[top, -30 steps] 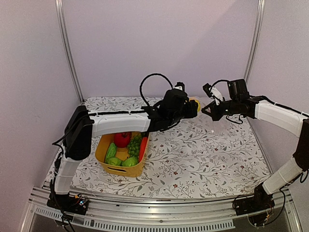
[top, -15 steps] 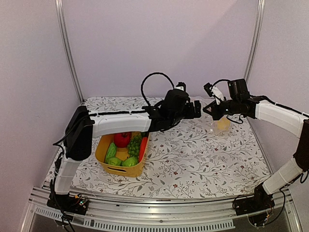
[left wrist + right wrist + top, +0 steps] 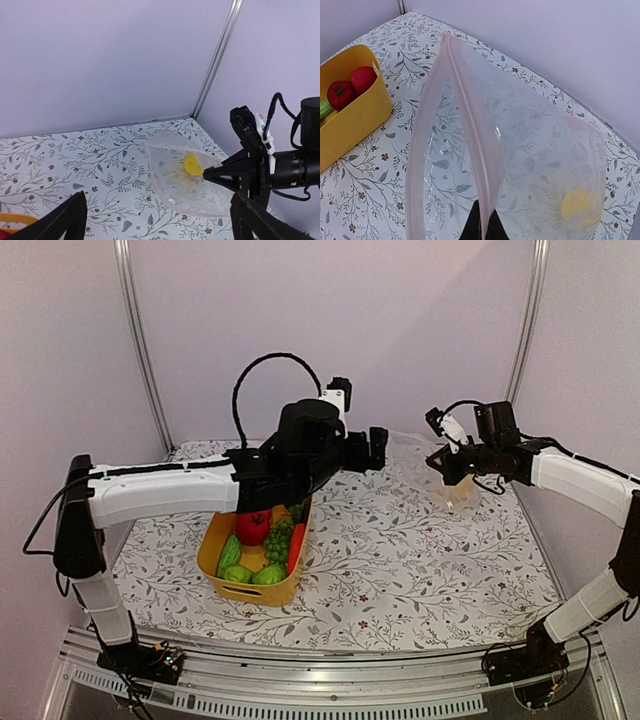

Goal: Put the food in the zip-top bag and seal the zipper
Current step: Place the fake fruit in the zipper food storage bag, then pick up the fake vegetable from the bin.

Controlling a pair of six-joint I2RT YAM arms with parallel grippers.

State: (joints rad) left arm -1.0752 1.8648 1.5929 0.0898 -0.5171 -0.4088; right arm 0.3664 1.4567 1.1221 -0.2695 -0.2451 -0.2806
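The zip-top bag [image 3: 441, 483] hangs open from my right gripper [image 3: 445, 466], which is shut on its mouth edge. In the right wrist view the pinkish zipper [image 3: 468, 111] runs up from my gripper [image 3: 481, 226], and the yellow lemon [image 3: 577, 205] lies inside the bag. My left gripper [image 3: 378, 447] is open and empty, raised to the left of the bag. In its view [image 3: 157, 225] the bag [image 3: 177, 192] and lemon [image 3: 192, 164] lie ahead. More food fills the yellow basket [image 3: 214, 537]: a red tomato [image 3: 253, 527], grapes [image 3: 280, 538], a carrot [image 3: 297, 545], green pieces [image 3: 268, 575].
The basket [image 3: 359, 117] sits at the left in the right wrist view, with red fruit [image 3: 340, 93] in it. The floral tablecloth [image 3: 400, 560] covers the table. Walls and metal corner posts [image 3: 524, 330] close the back and sides.
A second ago my left gripper held the lemon at the bag's mouth. The lemon now lies inside the bag, and my left arm has pulled back left and risen. The right arm has held still.
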